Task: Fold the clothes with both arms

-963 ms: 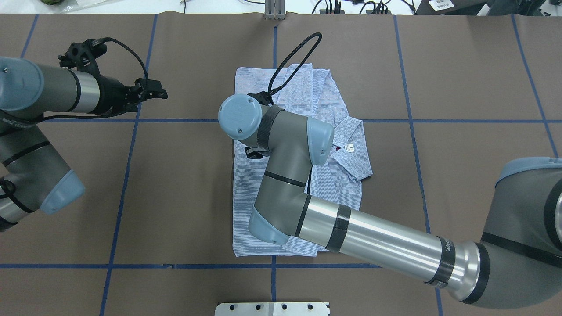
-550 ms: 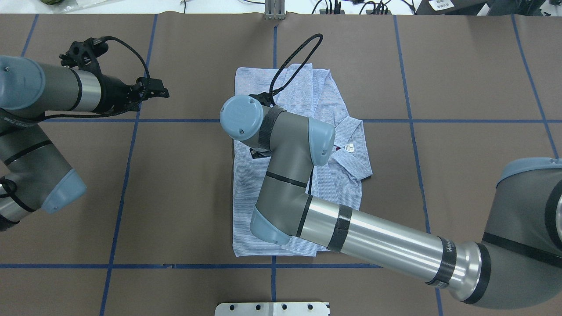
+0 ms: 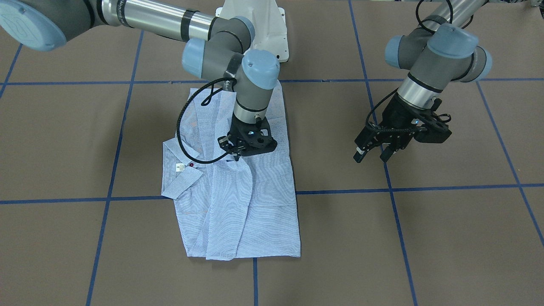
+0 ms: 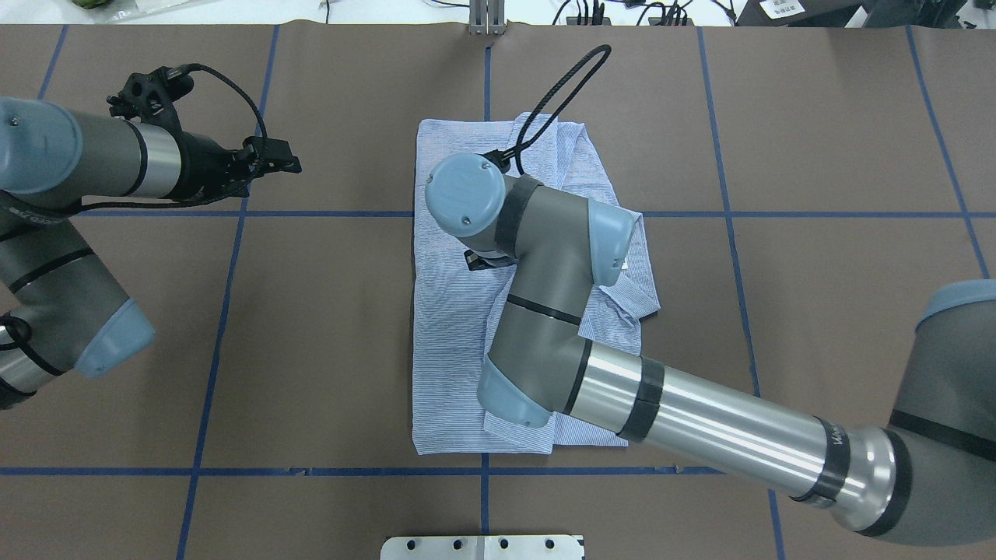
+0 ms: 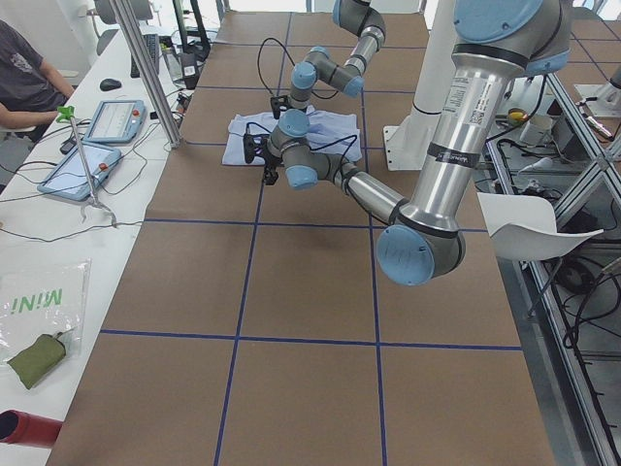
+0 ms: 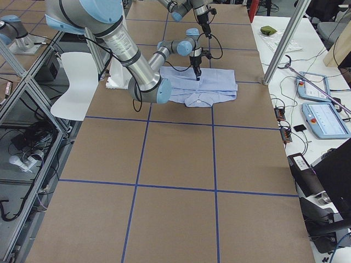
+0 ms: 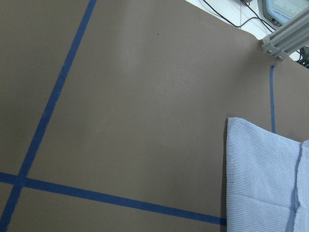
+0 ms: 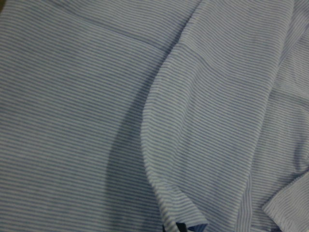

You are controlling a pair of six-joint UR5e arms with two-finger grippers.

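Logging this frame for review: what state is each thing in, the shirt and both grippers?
shirt: partly folded, lying flat on the table, collar sticking out at one side.
left gripper: open, empty, above bare table.
right gripper: fingertips down on a shirt fold; shut on it.

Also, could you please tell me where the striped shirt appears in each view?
Exterior front-facing: shirt centre, slightly left.
Overhead exterior: shirt centre.
Exterior left: shirt top, left of centre.
Exterior right: shirt upper centre.
Left wrist-mounted: shirt lower right corner.
Right wrist-mounted: shirt fills the picture.
Shared landmark: its collar, visible front-facing, overhead and exterior right.
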